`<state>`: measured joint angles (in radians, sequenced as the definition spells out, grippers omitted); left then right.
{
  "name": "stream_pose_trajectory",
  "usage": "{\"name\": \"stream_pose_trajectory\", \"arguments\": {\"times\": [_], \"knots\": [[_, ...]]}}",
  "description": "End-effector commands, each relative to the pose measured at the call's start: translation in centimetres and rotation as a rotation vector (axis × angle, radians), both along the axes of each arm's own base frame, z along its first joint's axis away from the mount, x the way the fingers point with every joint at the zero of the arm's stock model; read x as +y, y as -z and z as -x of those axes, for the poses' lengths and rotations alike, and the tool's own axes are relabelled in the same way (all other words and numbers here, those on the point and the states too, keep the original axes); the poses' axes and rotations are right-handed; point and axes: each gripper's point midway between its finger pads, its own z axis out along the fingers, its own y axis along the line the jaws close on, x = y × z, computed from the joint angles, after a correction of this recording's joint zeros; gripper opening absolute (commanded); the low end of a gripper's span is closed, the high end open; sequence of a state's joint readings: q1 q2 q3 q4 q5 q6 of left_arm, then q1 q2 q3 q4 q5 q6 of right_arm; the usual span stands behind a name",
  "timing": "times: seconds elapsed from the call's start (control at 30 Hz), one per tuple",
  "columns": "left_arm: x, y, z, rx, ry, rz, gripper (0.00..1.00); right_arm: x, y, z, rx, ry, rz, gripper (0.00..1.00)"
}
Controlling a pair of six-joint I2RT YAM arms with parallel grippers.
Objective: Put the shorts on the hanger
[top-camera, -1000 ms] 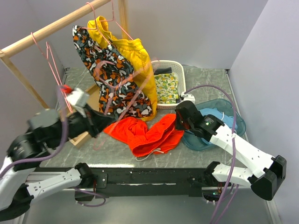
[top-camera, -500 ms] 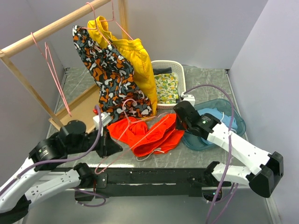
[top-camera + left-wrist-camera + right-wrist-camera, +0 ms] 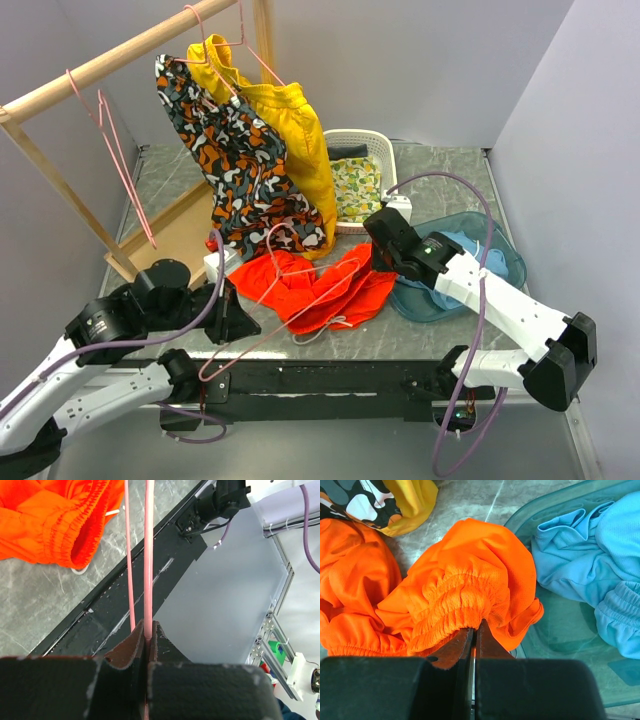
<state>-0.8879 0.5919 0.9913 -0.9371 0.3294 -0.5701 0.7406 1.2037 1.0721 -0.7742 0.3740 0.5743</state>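
Pink wire is pinched between the closed left fingers point(image 3: 131, 652): this is the hanger point(image 3: 148, 555), held low over the near left of the counter point(image 3: 440, 170). The right fingers point(image 3: 451, 650), also closed, grip the waistband of the orange-red shorts point(image 3: 470, 575), heaped mid-counter. Both are grasped, but I judge the threading is not yet done. Two other pairs, camouflage shorts point(image 3: 240, 170) and yellow shorts point(image 3: 300, 130), hang from the rail point(image 3: 90, 72), along with at least one spare hanger point(image 3: 126, 175).
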Motion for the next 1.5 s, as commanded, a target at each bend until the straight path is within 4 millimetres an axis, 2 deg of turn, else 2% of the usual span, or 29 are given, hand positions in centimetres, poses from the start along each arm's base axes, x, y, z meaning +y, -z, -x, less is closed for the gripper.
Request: {"name": "stream_pose_trajectory", "arguments": {"times": [0.0,0.4,0.7,0.8,0.93,1.0,1.1,1.13,1.17,1.2,1.27,1.3,1.33,1.4,1.47], "knots": [[-0.7,-0.6,0.0,-0.004,0.028,0.021,0.01,0.0,-2.0,-0.9,-0.049,0.012,0.002,0.00],[-1.3,-0.3,-0.4,0.001,0.047,-0.009,0.01,0.1,-2.2,-1.0,-0.049,0.003,0.002,0.00],[-1.9,0.0,-2.1,-0.044,0.002,-0.027,0.01,1.5,-2.6,-0.2,-0.043,-0.043,-0.026,0.00],[-2.4,-0.3,-3.0,-0.078,-0.031,-0.011,0.01,2.4,-3.1,0.2,-0.043,-0.078,-0.052,0.00],[-3.2,1.2,-4.4,-0.102,-0.104,-0.060,0.01,3.5,-4.2,0.5,-0.059,-0.112,-0.089,0.00],[-4.5,0.3,-4.1,-0.122,-0.101,0.000,0.01,4.2,-4.7,0.6,-0.067,-0.132,-0.115,0.00],[-5.5,0.7,-4.4,-0.152,-0.145,0.009,0.01,5.1,-5.4,0.6,-0.075,-0.157,-0.146,0.00],[-5.8,1.4,-4.6,-0.159,-0.164,-0.011,0.01,5.5,-5.6,0.7,-0.072,-0.170,-0.159,0.00],[-5.8,1.5,-5.5,-0.191,-0.218,-0.018,0.01,6.0,-6.3,0.8,-0.084,-0.184,-0.177,0.00],[-6.5,1.8,-4.7,-0.194,-0.200,-0.014,0.01,6.6,-6.6,1.0,-0.087,-0.201,-0.192,0.00],[-7.5,2.1,-5.3,-0.240,-0.249,0.004,0.01,7.9,-7.4,1.5,-0.091,-0.246,-0.213,0.00],[-8.3,2.5,-4.5,-0.250,-0.237,0.000,0.01,8.5,-7.7,1.9,-0.092,-0.265,-0.217,0.00],[-8.7,2.7,-4.7,-0.268,-0.263,0.012,0.01,8.9,-7.8,2.0,-0.091,-0.275,-0.212,0.00],[-9.0,2.8,-5.1,-0.301,-0.330,0.011,0.01,9.9,-8.6,2.9,-0.099,-0.314,-0.226,0.00],[-9.4,2.7,-5.3,-0.313,-0.364,0.045,0.01,10.2,-8.7,3.1,-0.101,-0.322,-0.224,0.00]]}}
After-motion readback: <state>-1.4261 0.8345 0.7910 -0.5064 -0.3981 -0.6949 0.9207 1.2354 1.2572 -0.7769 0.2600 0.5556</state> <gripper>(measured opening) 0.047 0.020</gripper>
